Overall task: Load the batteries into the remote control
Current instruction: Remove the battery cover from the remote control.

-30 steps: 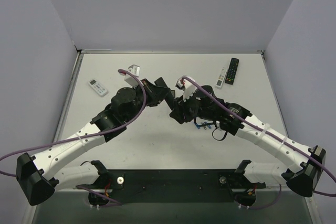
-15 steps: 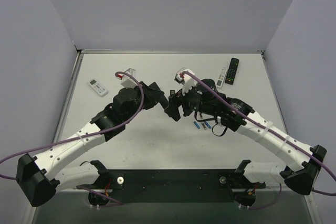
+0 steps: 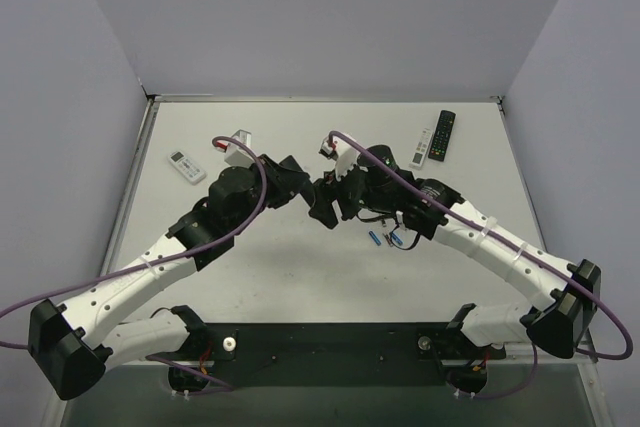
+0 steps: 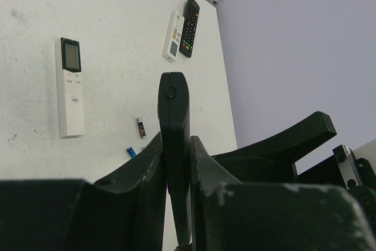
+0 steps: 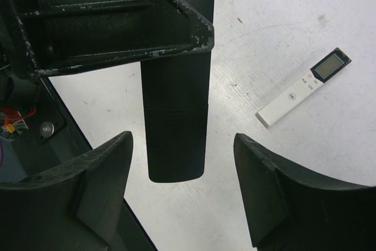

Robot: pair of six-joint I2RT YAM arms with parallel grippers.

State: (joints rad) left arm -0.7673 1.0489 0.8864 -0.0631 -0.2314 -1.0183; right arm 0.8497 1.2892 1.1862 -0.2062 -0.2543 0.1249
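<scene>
Left tool (image 4: 175,148) around black remote (image 4: 173,101)

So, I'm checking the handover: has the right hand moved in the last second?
Yes. The right hand has shifted left, away from the black remote lying at the far right.

- A robotics lab cell: a bare white worktop (image 3: 300,277) boxed in by plain pale walls (image 3: 330,17) behind and on both sides.
- A left arm (image 3: 130,282) and right arm (image 3: 500,247) bolted at the worktop's near edge, purple cables (image 3: 80,284) trailing loose.
- On the worktop, only test props: remotes (image 3: 187,166), small batteries (image 3: 376,238).
</scene>
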